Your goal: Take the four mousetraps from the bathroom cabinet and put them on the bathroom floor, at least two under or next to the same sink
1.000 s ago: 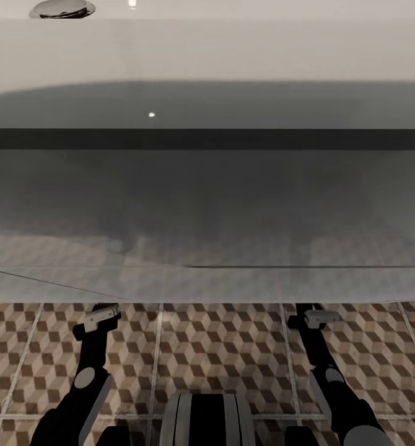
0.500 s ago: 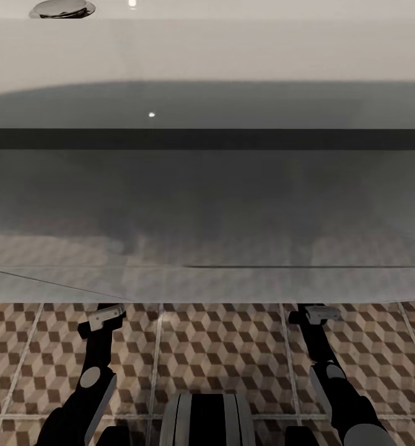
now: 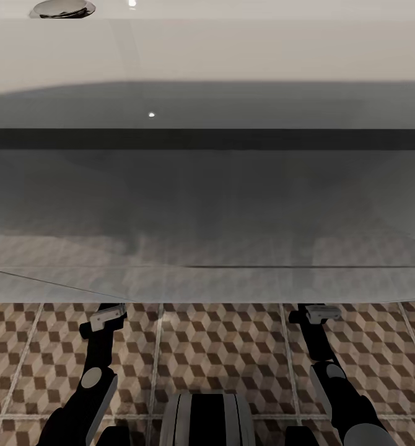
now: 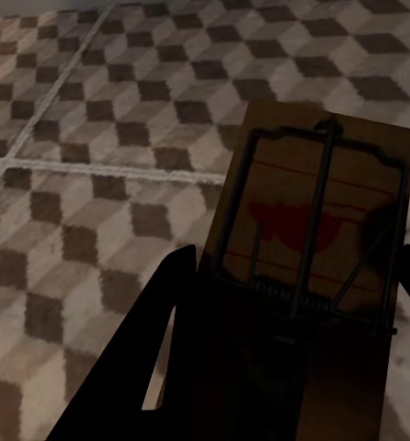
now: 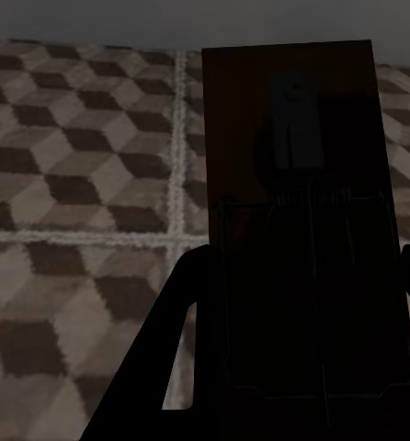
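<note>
glossy white sink [image 3: 207, 56], matt wooden mousetrap [image 4: 352, 184], patterned tiled floor [image 3: 220, 347].

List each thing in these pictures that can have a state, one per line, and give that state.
Left gripper: shut on a mousetrap.
Left mousetrap: held above the floor, spring bar side up.
Right gripper: shut on a mousetrap.
Right mousetrap: held above the floor, in shadow.
Sink: fixed, overhanging both arms.
Floor: tiled.

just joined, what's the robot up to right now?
It is parked facing the sink, both arms reaching under its front edge above the bathroom floor. Each gripper holds a mousetrap: the left gripper grips one mousetrap showing its red bit, the right gripper grips another mousetrap. Neither trap has been set down yet.
</note>
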### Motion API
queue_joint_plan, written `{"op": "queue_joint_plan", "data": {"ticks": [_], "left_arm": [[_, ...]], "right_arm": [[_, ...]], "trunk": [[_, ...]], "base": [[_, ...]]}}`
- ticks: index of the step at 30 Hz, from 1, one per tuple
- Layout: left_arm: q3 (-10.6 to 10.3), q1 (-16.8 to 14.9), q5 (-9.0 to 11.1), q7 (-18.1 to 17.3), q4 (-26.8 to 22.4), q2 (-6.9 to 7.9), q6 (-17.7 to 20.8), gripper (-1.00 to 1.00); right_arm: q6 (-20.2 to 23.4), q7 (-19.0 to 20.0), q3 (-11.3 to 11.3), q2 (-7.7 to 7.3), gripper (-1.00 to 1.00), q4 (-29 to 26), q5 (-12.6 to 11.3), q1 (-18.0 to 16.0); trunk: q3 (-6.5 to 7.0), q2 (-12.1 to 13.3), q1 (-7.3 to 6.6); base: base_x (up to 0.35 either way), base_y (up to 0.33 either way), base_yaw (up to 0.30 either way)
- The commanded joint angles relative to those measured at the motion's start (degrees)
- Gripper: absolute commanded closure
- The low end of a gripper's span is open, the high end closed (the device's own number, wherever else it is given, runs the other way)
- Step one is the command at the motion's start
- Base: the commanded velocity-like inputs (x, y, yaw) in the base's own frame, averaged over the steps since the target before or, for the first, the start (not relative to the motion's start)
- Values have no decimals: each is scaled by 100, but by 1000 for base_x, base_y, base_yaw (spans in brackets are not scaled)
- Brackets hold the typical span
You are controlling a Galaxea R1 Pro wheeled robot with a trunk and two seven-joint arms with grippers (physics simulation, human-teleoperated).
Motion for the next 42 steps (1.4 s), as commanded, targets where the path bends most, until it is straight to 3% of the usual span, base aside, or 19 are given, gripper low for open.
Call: {"op": "queue_joint_plan", "data": {"ticks": [1, 42], "left_arm": [[-14, -2, -21, 37, 7, 1, -10, 100], [-5, -2, -25, 112, 14, -43, -31, 100]], "right_arm": [[-16, 48, -33, 5, 100, 3, 31, -3], [-13, 56, -33, 5, 100, 13, 39, -3]], "trunk": [[-3, -1, -1], [-3, -1, -1]], "base": [[0, 0, 0], [7, 0, 0]]}}
